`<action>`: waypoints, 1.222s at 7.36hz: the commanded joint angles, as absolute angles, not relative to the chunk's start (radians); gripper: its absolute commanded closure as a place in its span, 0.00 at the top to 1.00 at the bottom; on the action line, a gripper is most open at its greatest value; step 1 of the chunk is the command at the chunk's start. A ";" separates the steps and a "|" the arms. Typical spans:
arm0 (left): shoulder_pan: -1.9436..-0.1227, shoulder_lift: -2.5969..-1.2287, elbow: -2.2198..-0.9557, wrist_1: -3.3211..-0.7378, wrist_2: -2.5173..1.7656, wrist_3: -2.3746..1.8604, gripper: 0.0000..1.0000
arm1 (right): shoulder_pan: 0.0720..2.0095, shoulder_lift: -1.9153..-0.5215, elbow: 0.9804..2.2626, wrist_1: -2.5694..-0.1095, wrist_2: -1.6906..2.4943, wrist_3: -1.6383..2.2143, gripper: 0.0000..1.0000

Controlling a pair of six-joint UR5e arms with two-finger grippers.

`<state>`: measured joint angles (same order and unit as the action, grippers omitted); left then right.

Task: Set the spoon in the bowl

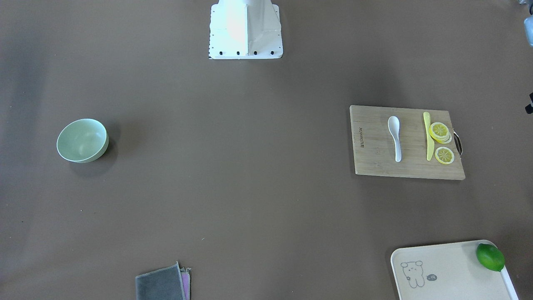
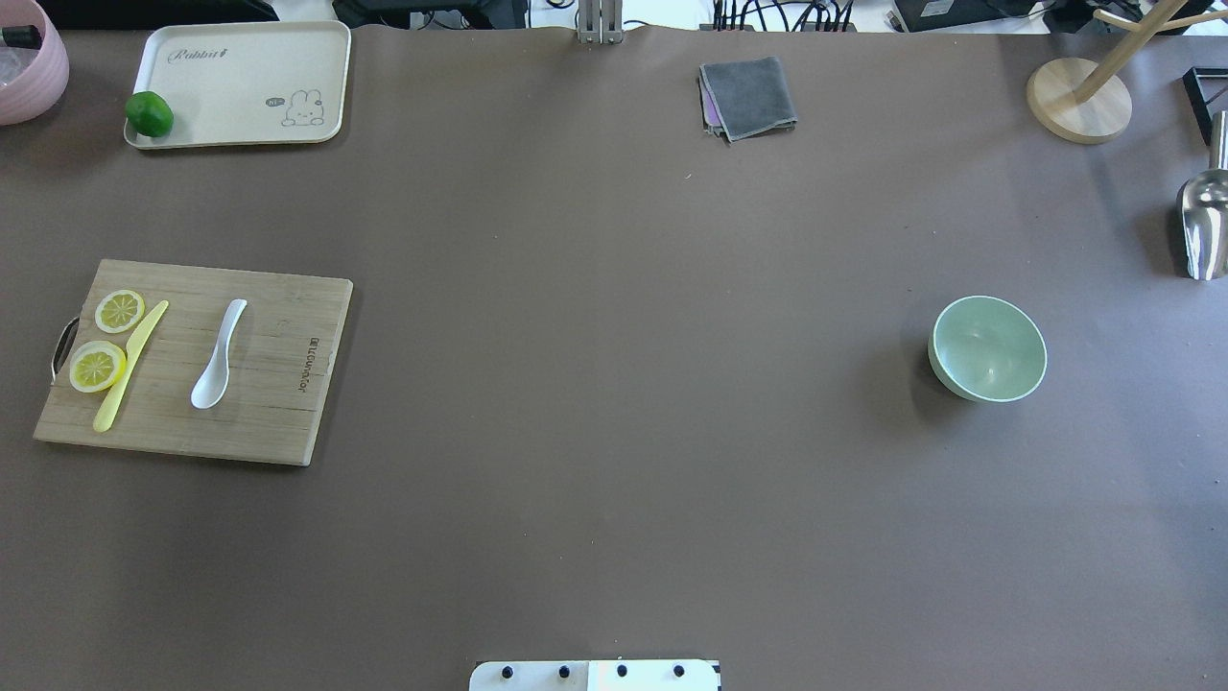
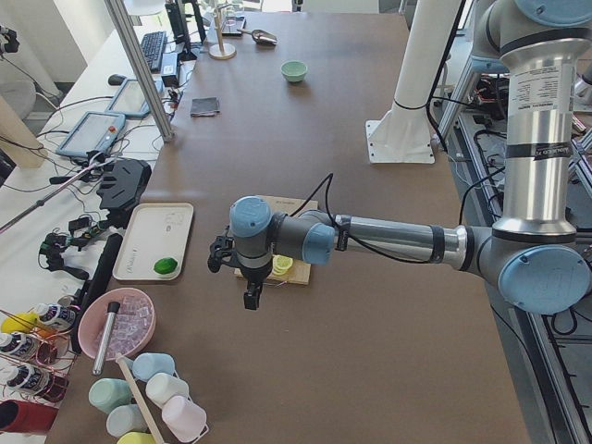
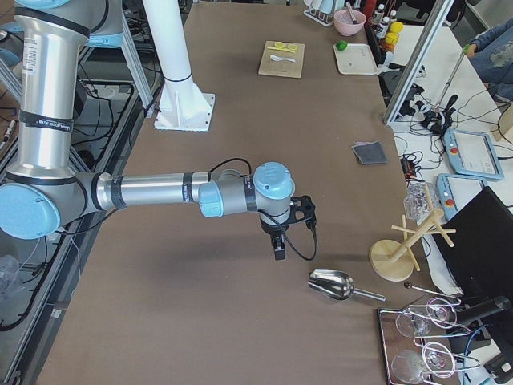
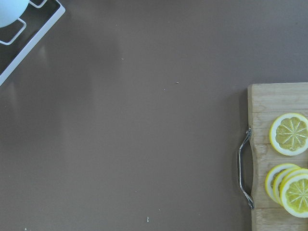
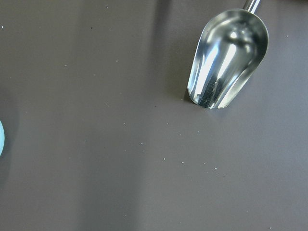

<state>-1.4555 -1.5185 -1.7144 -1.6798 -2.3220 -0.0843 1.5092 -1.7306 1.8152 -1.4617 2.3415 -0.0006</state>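
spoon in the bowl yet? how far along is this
Nothing is done yet: the small glossy white soup spoon lies on the wooden cutting board, and the round pale mint-green bowl far across the table is empty. Nothing in hand: the left gripper hangs beside the board, off the spoon. Remaining: grasp, carry, drop in.

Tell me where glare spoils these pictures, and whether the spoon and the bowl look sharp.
Front-facing view: the white base is overexposed, yet the spoon and the bowl are sharp. Right wrist view: the metal scoop shows strong mirror glare. Overhead view: the bowl casts a soft shadow.
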 commanded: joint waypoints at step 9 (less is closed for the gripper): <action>-1.128 -1.670 -1.755 -1.922 -2.283 -0.708 0.97 | 1.139 -1.591 1.835 -1.358 2.312 0.504 0.95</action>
